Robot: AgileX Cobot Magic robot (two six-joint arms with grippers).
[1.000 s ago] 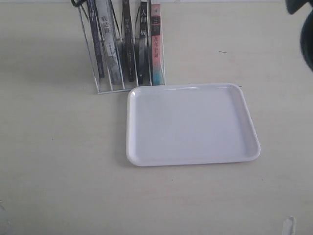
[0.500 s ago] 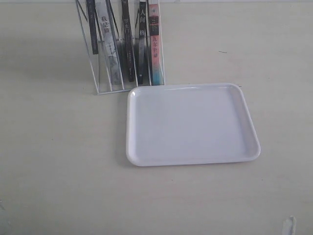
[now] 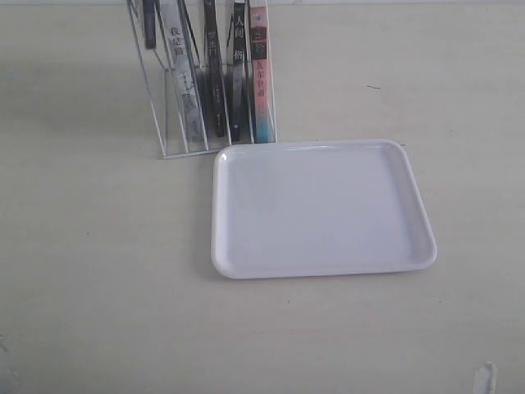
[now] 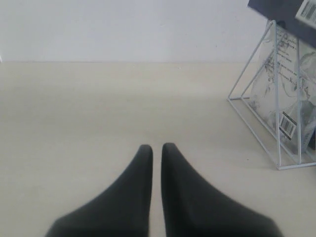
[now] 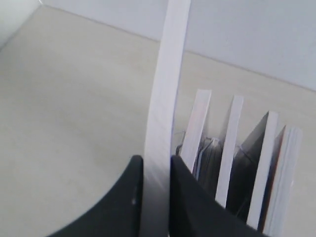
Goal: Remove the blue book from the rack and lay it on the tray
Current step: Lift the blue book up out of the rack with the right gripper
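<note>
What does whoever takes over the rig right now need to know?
Right gripper: shut on the blue book, pinching its page edge.
Left gripper: shut, holding nothing, over the table beside the rack.
Blue book: mostly up out of the rack's leftmost slot in the exterior view. The other books stand in the rack.
Tray: nothing on it, in front of the rack.
Done: grasp, most of the lift.
Left: clear the rack, carry over, lay the book flat on the tray, release.

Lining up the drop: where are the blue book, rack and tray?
blue book (image 3: 150, 23), exterior view, dark spine.
rack (image 3: 184, 153), exterior view, base wire.
tray (image 3: 320, 213), exterior view, bare floor.
</note>
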